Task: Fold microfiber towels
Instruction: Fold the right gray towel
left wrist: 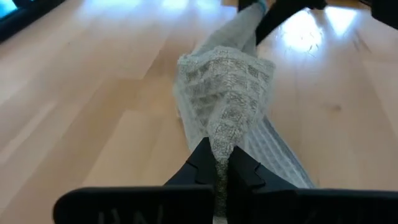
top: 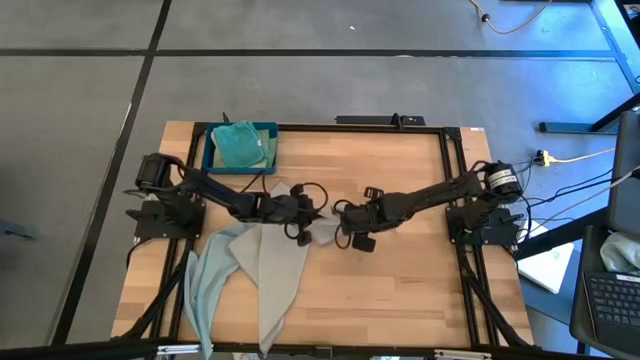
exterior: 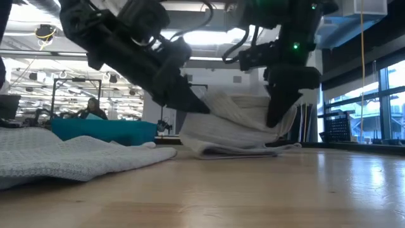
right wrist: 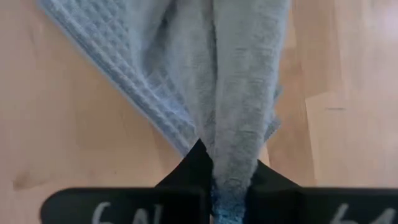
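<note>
A light grey waffle-weave microfiber towel [exterior: 237, 126] hangs bunched between my two grippers at the table's middle [top: 322, 234]. Its lower fold [exterior: 240, 151] lies on the wood. My left gripper [top: 312, 212] comes in from the left, slanting down, and is shut on the towel's left end. My right gripper [top: 345, 222] comes from the right, pointing steeply down, and is shut on the towel's right end. My left gripper pinches a gathered bunch of the grey towel [left wrist: 219, 155] between its two fingers, slanting down from the table's left. The cloth runs on from the fingers toward the other gripper, sagging, with its lower part on the table. My right gripper pinches a bunched edge of the same towel [right wrist: 233, 163] between its two fingers from above, pointing steeply down. Several layers seem gathered there. The cloth hangs below the fingers and spreads onto the wood [right wrist: 134, 93].
A dark blue tray [top: 212, 150] at the far left holds a teal towel [top: 238, 145]. A pale blue towel [top: 212, 275] and a light grey one [top: 278, 275] lie spread at the near left, seen low as a flat sheet [exterior: 69, 158]. Bare wood [top: 400, 290] lies near right.
</note>
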Motion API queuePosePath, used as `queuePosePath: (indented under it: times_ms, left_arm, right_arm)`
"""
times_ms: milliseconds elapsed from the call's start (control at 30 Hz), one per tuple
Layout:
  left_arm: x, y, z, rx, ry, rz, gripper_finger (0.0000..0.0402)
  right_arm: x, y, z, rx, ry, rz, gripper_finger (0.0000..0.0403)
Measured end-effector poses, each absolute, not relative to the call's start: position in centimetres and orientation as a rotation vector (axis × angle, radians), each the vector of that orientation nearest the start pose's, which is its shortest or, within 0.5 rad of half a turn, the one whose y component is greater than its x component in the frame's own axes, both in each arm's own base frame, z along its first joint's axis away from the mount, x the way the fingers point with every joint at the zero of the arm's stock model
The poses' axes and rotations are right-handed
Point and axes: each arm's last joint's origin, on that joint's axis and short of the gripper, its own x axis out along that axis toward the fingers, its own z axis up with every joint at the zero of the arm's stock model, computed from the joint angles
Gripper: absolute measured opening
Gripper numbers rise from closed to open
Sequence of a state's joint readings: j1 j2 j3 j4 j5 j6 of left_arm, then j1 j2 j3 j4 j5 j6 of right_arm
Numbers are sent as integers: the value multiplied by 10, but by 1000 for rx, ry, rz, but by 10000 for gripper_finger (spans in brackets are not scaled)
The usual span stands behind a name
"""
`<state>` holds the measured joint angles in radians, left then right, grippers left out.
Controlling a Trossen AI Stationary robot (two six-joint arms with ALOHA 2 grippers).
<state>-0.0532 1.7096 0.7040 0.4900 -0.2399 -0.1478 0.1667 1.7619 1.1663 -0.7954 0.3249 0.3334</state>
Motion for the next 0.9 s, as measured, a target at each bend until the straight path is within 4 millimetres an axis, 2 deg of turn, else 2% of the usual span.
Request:
queuePosePath:
  times_ms: [100,200,400,633,767,900]
  left_arm:
    - [324,-9,137,-63,495,218,0]
    - [326,-9,133,-12,490,227,0]
    - [322,-4,131,151,508,379,0]
    - [312,0,121,171,536,473,0]
    - [305,1,116,133,527,522,0]
    - [297,3,112,143,526,579,0]
  right_arm:
    - [320,41,182,-85,1293,-362,23]
    - [323,39,184,-220,1246,-397,23]
    - [333,33,187,-403,1145,-439,23]
    - [337,15,187,-377,1150,-422,23]
    - [341,-4,186,-294,1152,-403,23]
    - [350,-22,179,-307,1133,-407,23]
